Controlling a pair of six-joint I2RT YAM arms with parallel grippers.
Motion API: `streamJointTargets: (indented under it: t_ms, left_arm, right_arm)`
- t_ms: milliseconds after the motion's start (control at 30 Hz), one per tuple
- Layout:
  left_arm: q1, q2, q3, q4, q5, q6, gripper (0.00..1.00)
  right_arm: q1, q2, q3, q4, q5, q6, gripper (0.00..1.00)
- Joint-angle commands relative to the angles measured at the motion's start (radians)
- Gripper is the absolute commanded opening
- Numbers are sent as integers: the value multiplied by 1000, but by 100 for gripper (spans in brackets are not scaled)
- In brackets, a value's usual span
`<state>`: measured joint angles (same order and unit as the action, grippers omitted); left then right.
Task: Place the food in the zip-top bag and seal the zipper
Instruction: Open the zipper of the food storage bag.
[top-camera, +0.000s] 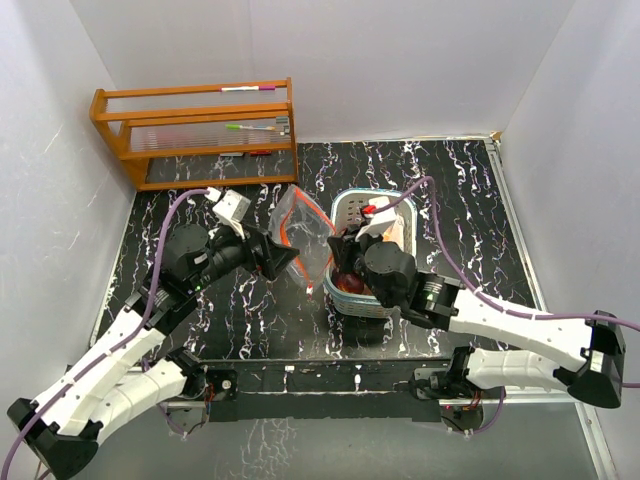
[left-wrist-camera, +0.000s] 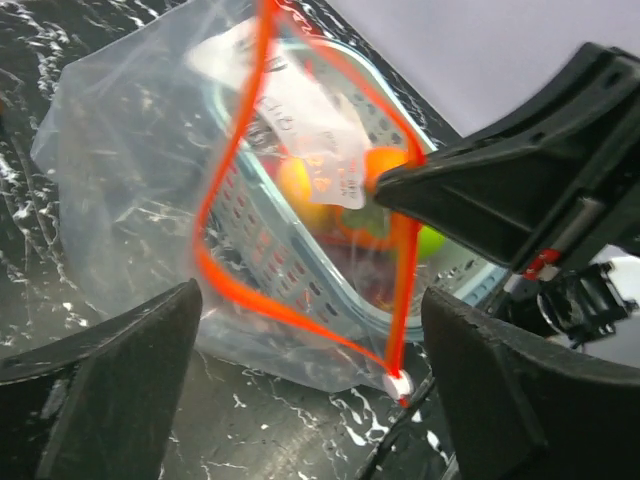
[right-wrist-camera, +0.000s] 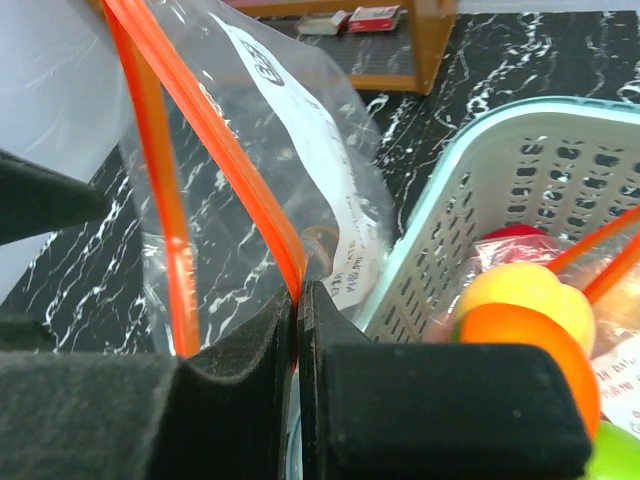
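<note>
The clear zip-top bag (top-camera: 300, 225) with an orange zipper hangs above the table just left of the pale-blue basket (top-camera: 352, 205), its mouth gaping. My right gripper (right-wrist-camera: 297, 295) is shut on the bag's orange zipper strip (right-wrist-camera: 240, 170), close to the basket's near left rim. My left gripper (left-wrist-camera: 310, 400) is open, its fingers (left-wrist-camera: 100, 380) on either side of the bag's lower corner with the white slider (left-wrist-camera: 398, 383), touching nothing. The food lies in the basket (right-wrist-camera: 440, 200): an orange fruit (right-wrist-camera: 530, 350), a yellow one (right-wrist-camera: 525, 290), a red one (right-wrist-camera: 515, 235) and a green one (right-wrist-camera: 620, 455).
A wooden rack (top-camera: 195, 130) with pens stands at the back left. White walls close in the black marbled table (top-camera: 240, 320) on three sides. The two arms' heads sit close together around the bag.
</note>
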<state>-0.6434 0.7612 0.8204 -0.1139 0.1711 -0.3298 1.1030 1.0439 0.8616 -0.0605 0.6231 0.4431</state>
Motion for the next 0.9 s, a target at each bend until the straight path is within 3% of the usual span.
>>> streamJointTargets:
  t_ms: [0,133,567,700,867]
  left_arm:
    - [3,-10,30,75,143,38,97]
    - [3,-16,13,74,97,24,97]
    - [4,91,92,-131,-253,-32,97]
    - [4,131,95,-112,-264,-56,96]
    - [3,194,79,-54,-232,-95,87]
  right_arm:
    - [-3,25,47,108,-77,-54,8]
    - [-3,35,37,132,-90,-51,8]
    - [-3,48,52,138,-140,-55,8]
    - [-3,59,61,142,-158,-54,8]
    - [-3,71,70,151,-182,-48,8]
